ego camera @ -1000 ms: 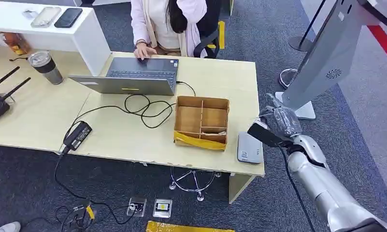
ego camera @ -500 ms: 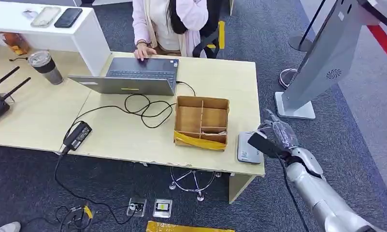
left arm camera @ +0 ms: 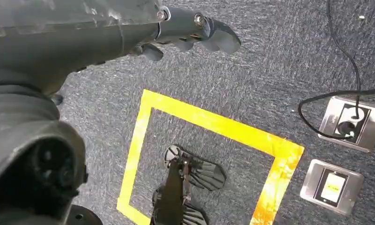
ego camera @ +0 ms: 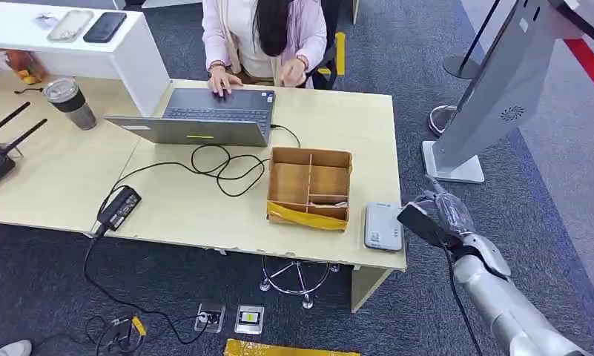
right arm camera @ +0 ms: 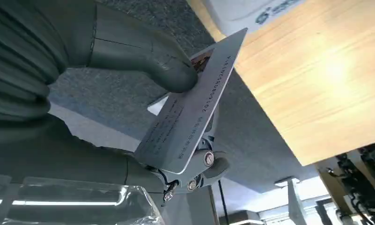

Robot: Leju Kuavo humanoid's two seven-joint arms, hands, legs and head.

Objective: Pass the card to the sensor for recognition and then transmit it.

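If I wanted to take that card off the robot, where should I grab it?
Probably by the free far end of the card, the corner that sticks out past the grey thumb. The right robot hand pinches it at the near end, thumb on one face and fingers behind. Coming from the desk side, pinch both flat faces there, since it is thin and tilted edge-up.

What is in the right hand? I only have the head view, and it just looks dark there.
Observer: A card, pinched under the thumb of the right hand.
Operator: Any print on it?
Observer: Yes, a line of digits along one edge and rows of small text.
Operator: And the left hand?
Observer: The left hand hangs over the carpet with nothing in it, above a yellow tape square.
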